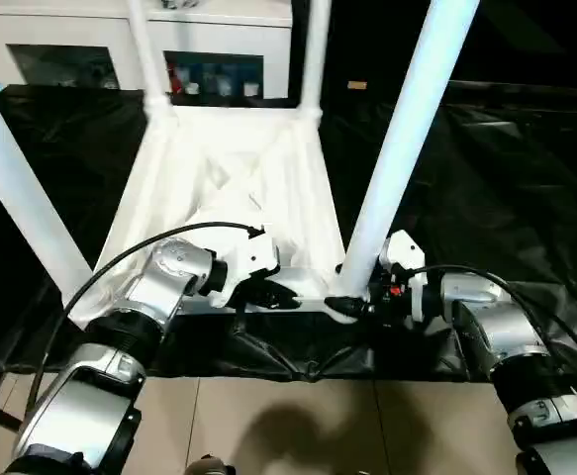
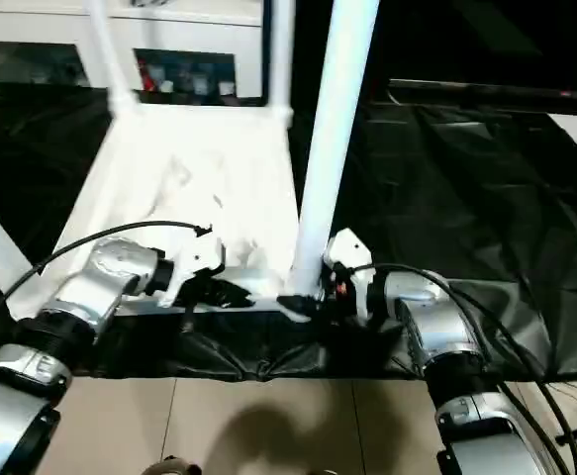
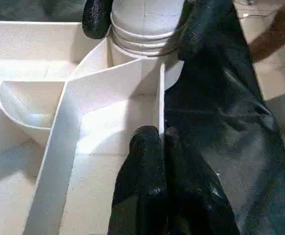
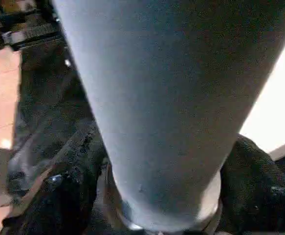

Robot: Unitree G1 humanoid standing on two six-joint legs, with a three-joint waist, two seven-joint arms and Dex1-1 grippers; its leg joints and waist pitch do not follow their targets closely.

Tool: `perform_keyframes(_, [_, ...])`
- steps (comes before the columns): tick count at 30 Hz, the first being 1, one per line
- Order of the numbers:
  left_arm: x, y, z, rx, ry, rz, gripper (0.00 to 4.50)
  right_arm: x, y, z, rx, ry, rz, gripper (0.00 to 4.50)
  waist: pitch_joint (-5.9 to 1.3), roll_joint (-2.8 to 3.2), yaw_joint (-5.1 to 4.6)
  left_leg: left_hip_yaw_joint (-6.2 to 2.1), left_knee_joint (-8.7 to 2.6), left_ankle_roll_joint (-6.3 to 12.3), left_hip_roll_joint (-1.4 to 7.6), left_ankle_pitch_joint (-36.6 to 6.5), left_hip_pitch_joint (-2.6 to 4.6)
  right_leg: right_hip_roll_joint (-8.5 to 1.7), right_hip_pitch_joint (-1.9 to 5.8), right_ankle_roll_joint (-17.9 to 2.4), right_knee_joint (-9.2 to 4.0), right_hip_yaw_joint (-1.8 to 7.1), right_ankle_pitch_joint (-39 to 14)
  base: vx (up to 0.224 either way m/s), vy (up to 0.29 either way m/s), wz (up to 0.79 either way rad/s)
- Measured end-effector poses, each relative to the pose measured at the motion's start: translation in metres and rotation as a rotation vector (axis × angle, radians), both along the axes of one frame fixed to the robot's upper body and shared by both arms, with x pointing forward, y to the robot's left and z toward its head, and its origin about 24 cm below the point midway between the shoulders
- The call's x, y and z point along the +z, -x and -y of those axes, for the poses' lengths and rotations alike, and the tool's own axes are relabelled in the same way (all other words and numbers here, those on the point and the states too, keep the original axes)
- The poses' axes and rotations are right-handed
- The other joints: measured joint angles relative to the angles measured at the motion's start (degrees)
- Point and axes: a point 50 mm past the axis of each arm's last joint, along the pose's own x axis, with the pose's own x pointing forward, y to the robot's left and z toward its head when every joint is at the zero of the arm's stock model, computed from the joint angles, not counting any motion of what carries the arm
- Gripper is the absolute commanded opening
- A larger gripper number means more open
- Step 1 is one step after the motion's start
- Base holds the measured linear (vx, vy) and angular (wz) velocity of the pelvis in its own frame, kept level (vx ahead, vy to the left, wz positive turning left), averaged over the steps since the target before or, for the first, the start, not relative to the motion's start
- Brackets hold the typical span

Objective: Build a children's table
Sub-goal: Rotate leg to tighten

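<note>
Table point(image 1: 239, 188) lies upside down; left pincer point(image 1: 273, 295) pinches its rim steady while right pincer point(image 1: 352, 305) clamps the near leg point(image 1: 397, 168), likely seating it.

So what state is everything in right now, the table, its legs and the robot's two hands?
Table top: upside down on the black sheet, ribbed underside up.
Four legs: all standing upright in the corner sockets.
Near right leg: base held by the right gripper, fingers around it.
Left gripper: fingers shut on the top's near rim.
Cabinet: glass doors closed.
</note>
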Motion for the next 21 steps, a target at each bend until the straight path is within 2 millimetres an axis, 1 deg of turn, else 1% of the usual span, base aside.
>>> perform_keyframes(2, [0.000,0.001,-0.001,-0.011,0.000,-0.009,0.00,0.000,0.001,0.000,0.021,0.002,-0.006,2.79,0.00,0.00,0.21,0.00,0.01,0.00,0.00,0.00,0.00,0.00,0.00,0.00,0.00,0.00,0.00,0.000,0.000,0.00])
perform_keyframes(6, [0.000,0.002,-0.004,-0.033,-0.003,-0.023,0.00,0.001,0.004,-0.002,0.051,0.003,-0.017,2.68,0.00,0.00,0.39,0.00,0.00,0.00,0.00,0.00,0.00,0.00,0.00,0.00,0.01,0.00,0.00,0.000,0.000,0.00])
perform_keyframes(11, [-0.001,0.002,-0.003,-0.029,-0.001,-0.025,0.00,0.000,0.005,-0.001,0.043,-0.001,-0.022,2.66,0.00,-0.01,0.51,0.00,0.00,-0.01,0.00,0.00,0.01,0.00,0.02,0.00,0.01,0.00,0.00,0.000,0.000,0.00])
perform_keyframes(14, [-0.002,-0.003,0.002,0.040,0.000,0.005,0.00,-0.004,0.001,-0.001,-0.083,-0.020,-0.003,2.66,0.01,-0.10,0.30,0.00,0.06,-0.02,0.01,0.01,0.11,0.00,0.12,0.00,0.04,0.03,0.00,0.000,0.000,0.00])
perform_keyframes(15, [-0.002,-0.007,0.006,0.090,0.000,0.017,0.00,-0.007,-0.003,-0.002,-0.177,-0.035,0.005,2.66,-0.01,-0.20,0.05,0.00,0.06,-0.02,0.01,0.01,0.17,0.00,0.14,0.01,0.05,0.03,0.00,0.000,0.000,0.00])
perform_keyframes(17, [-0.003,-0.010,0.009,0.136,0.001,0.025,0.00,-0.009,-0.008,-0.004,-0.269,-0.042,0.013,2.66,0.00,-0.22,-0.49,-0.01,0.08,-0.02,0.00,0.01,0.19,-0.01,0.14,0.24,0.03,0.04,-0.13,0.000,0.000,0.00])
perform_keyframes(18, [-0.004,-0.012,0.014,0.170,0.002,0.036,0.00,-0.011,-0.011,-0.006,-0.347,-0.051,0.016,2.66,-0.01,-0.26,-0.97,-0.02,0.08,-0.03,0.00,0.02,0.22,-0.01,0.15,0.25,0.01,0.04,-0.13,0.000,0.000,0.00])
perform_keyframes(20, [-0.004,-0.015,0.021,0.223,0.002,0.049,0.00,-0.012,-0.017,-0.008,-0.450,-0.053,0.025,2.65,0.01,-0.31,-1.44,-0.03,0.09,-0.03,0.00,0.02,0.25,-0.01,0.12,0.25,0.00,0.03,-0.13,0.000,0.000,0.00])
perform_keyframes(21, [-0.005,-0.017,0.027,0.263,0.001,0.059,0.00,-0.014,-0.021,-0.011,-0.538,-0.068,0.025,2.65,-0.01,-0.34,-1.66,-0.08,0.09,-0.04,0.00,0.02,0.27,0.00,0.12,0.25,0.01,0.01,-0.12,0.000,0.000,0.00])
